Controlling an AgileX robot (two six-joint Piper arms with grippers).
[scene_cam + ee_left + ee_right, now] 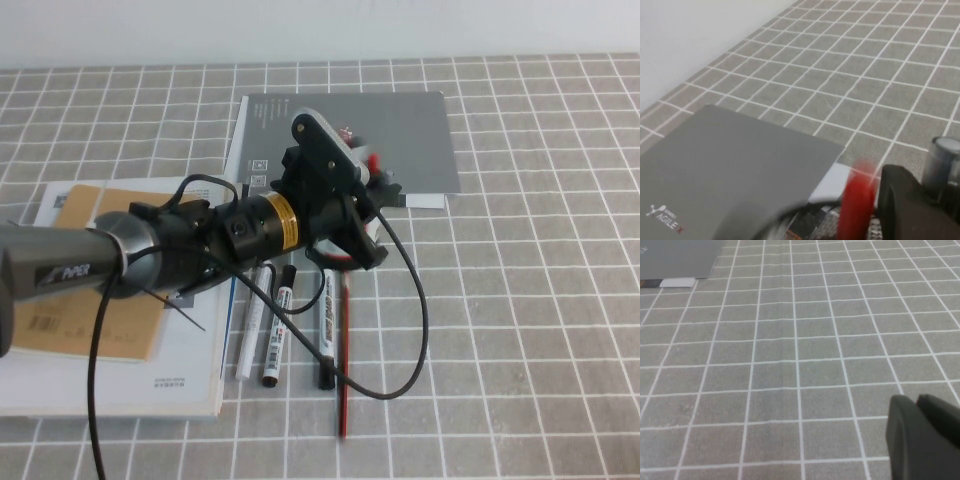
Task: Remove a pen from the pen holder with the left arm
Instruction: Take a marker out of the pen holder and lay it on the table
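Over the near edge of the grey book (400, 130), the left pincer (372, 188) sits just beside a red pen (857, 197); whether it is clamped on it I cannot tell. Loose markers (275, 330) lie on the worktop (520, 300) under the arm. The right pincer (916, 415) hangs above grey tiles, its state unclear.

Pens (290, 330) on table (520, 330), right of book (90, 290)
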